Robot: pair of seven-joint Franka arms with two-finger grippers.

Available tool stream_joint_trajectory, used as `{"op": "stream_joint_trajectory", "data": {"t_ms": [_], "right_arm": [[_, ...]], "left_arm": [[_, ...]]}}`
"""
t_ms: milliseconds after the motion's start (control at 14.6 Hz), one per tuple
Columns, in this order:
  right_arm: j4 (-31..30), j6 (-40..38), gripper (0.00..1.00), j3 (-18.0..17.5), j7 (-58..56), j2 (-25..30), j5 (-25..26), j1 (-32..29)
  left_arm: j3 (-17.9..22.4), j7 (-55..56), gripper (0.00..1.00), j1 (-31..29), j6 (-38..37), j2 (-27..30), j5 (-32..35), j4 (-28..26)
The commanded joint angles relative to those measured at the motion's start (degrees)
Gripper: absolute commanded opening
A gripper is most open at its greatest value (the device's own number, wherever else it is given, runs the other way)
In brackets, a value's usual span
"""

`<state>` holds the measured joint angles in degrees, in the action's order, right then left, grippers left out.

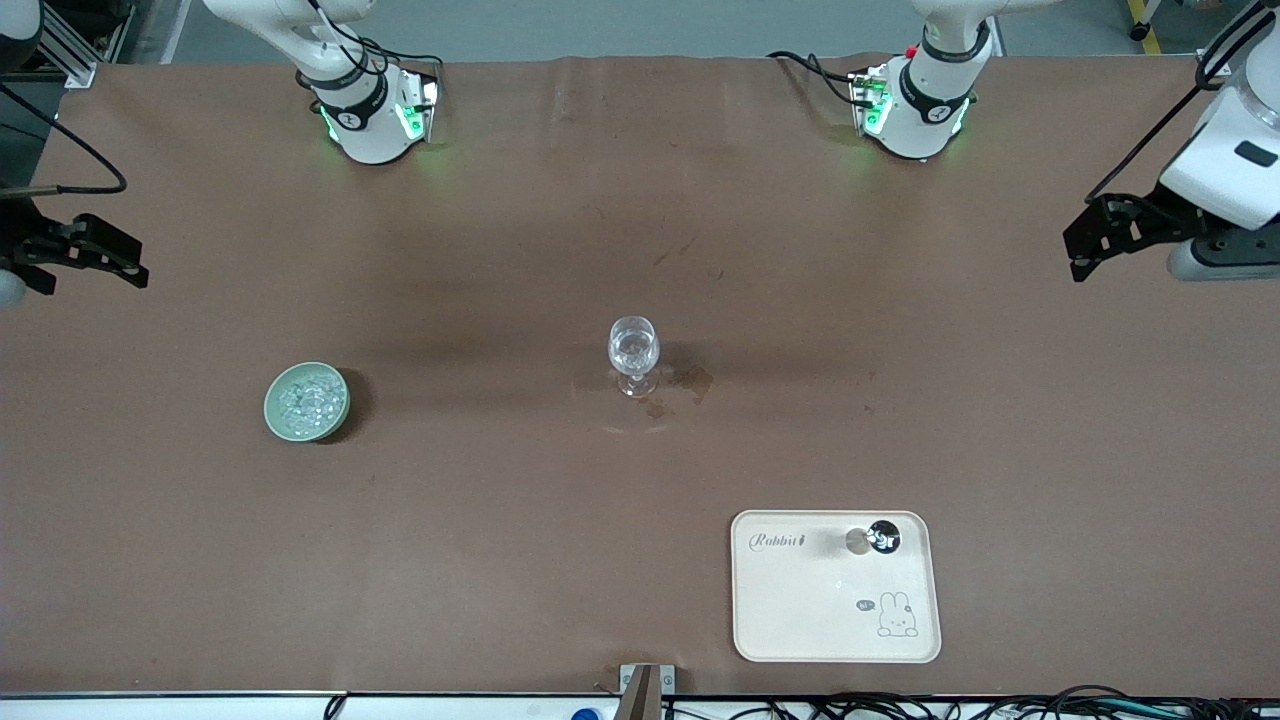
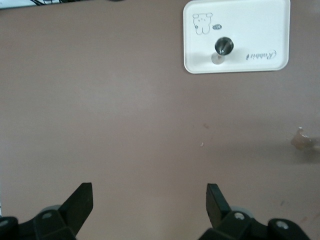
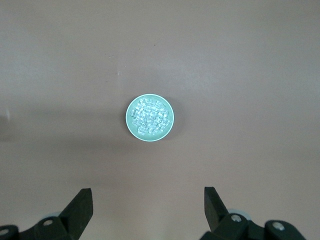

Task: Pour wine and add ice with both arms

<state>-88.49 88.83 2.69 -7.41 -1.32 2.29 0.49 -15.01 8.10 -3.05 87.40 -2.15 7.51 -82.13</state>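
A clear stemmed glass stands upright mid-table. A pale green bowl holding the ice, many small clear lumps, sits toward the right arm's end of the table. It also shows in the right wrist view, with the ice in it. My right gripper hangs open and empty over the table edge at its own end, high above the bowl. My left gripper hangs open and empty over the table's other end. The left arm is moving; the right waits.
A cream rabbit-print tray lies near the front camera, toward the left arm's end; a small dark round object stands on it. Both show in the left wrist view: tray, object. A wet stain marks the cloth beside the glass.
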Motion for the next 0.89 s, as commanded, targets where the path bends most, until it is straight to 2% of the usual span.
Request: {"op": "stream_joint_trajectory", "data": {"t_ms": [0, 206, 411, 823], "right_arm": [[0.0, -1.8, 0.99, -0.7, -0.9, 0.5, -1.0, -0.9], [0.0, -2.7, 0.99, -0.8, -0.9, 0.7, -1.0, -0.9], [-0.1, -2.9, 0.99, -0.8, -0.9, 0.9, -1.0, -0.9], [0.0, -3.2, 0.99, -0.8, -0.9, 1.1, -1.1, -0.9]], "left_arm": [[6.0, -1.4, 1.0, 4.5, 0.1, 4.5, -3.5, -5.7], [7.8, -2.0, 1.0, 4.5, 0.8, 8.1, -7.5, -11.1], [8.1, -2.0, 1.0, 3.9, 5.1, 12.3, -7.6, -18.1], [8.7, -2.1, 1.0, 3.5, 5.5, 11.6, -7.5, -16.6]]}}
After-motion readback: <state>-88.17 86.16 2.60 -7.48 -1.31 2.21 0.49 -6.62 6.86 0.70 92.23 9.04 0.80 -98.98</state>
